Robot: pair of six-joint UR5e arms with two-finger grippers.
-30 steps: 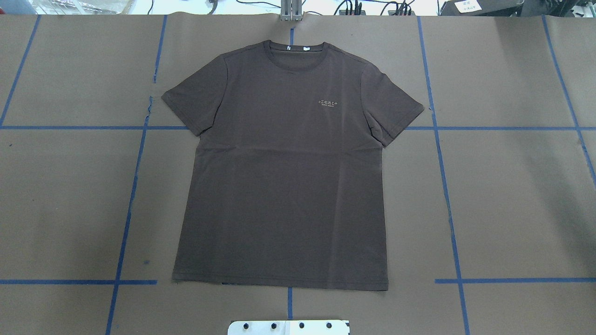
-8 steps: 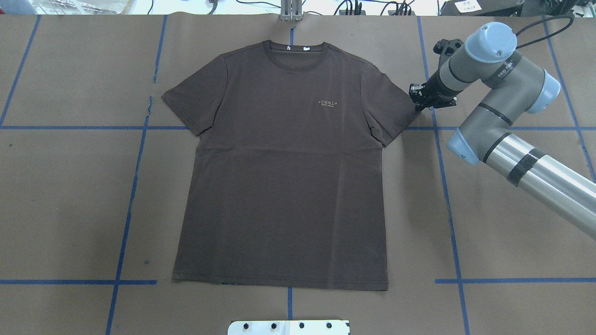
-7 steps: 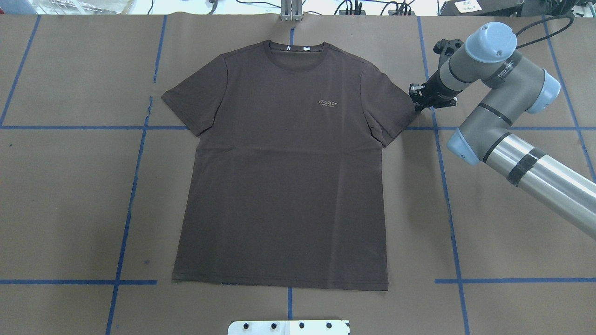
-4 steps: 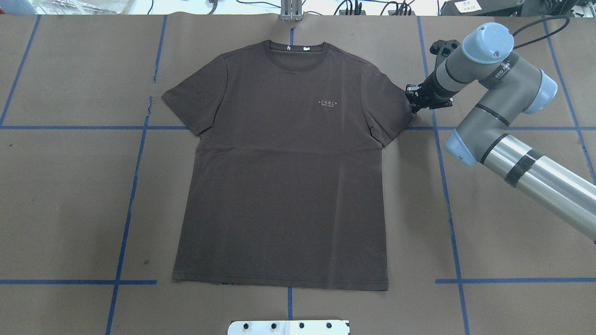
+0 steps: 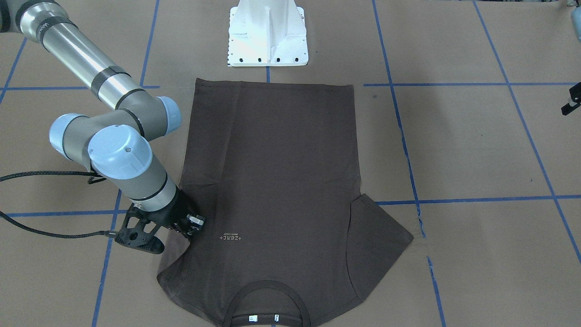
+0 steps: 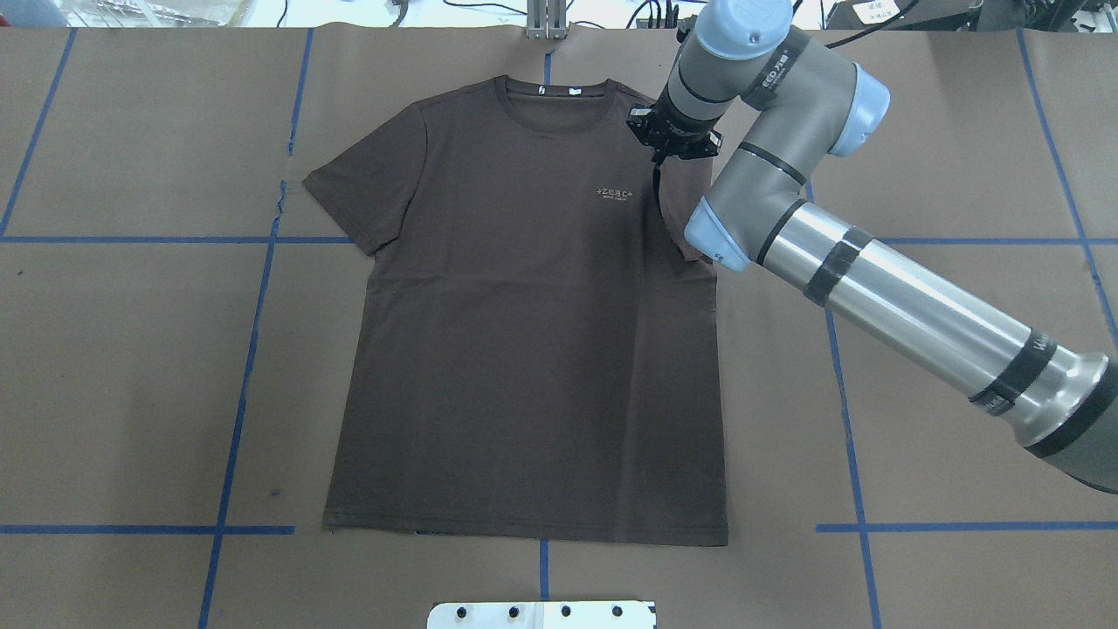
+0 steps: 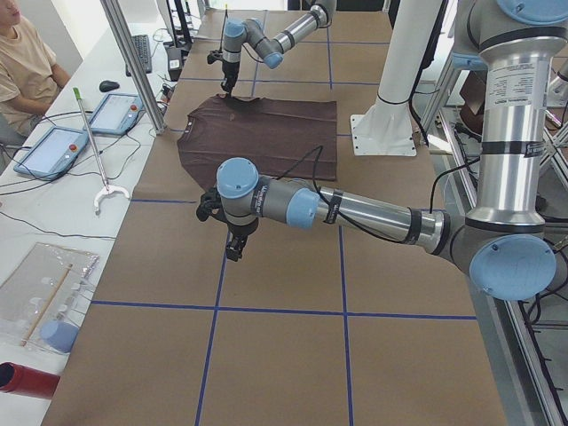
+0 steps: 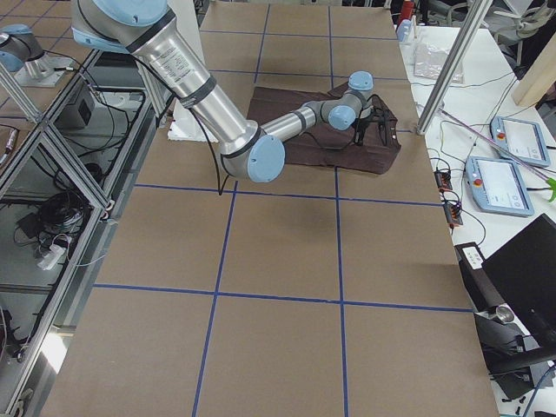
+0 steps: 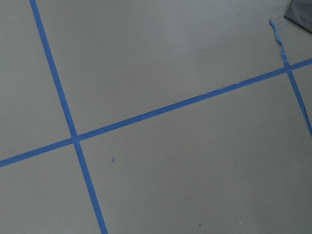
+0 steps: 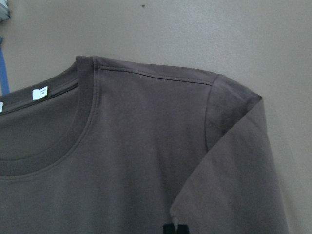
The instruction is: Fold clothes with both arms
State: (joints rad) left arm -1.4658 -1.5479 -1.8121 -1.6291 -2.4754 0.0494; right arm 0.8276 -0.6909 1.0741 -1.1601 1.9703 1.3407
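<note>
The dark brown T-shirt (image 6: 524,349) lies flat on the brown paper, chest logo (image 6: 615,192) up and collar (image 6: 556,87) at the far side. My right gripper (image 6: 657,162) hangs over the shirt's right shoulder, shut on the tip of the right sleeve (image 10: 234,161), which is lifted and drawn inward over the chest. In the front-facing view the right gripper (image 5: 193,229) sits just beside the logo. The left gripper (image 7: 232,247) hovers over bare paper well off the shirt's left sleeve (image 6: 349,196); I cannot tell whether it is open or shut. The left wrist view shows only paper, tape and a corner of the shirt.
The white pedestal base (image 5: 268,34) stands at the shirt's hem side. Blue tape lines (image 6: 236,393) grid the paper. A seated person (image 7: 22,62) and two tablets (image 7: 53,146) are at the far table edge, next to an aluminium post (image 7: 133,62).
The right gripper, at the outer sleeve tip a second ago, has moved left with the sleeve, which is now drawn in over the chest. Four seconds ago no arm was in view.
</note>
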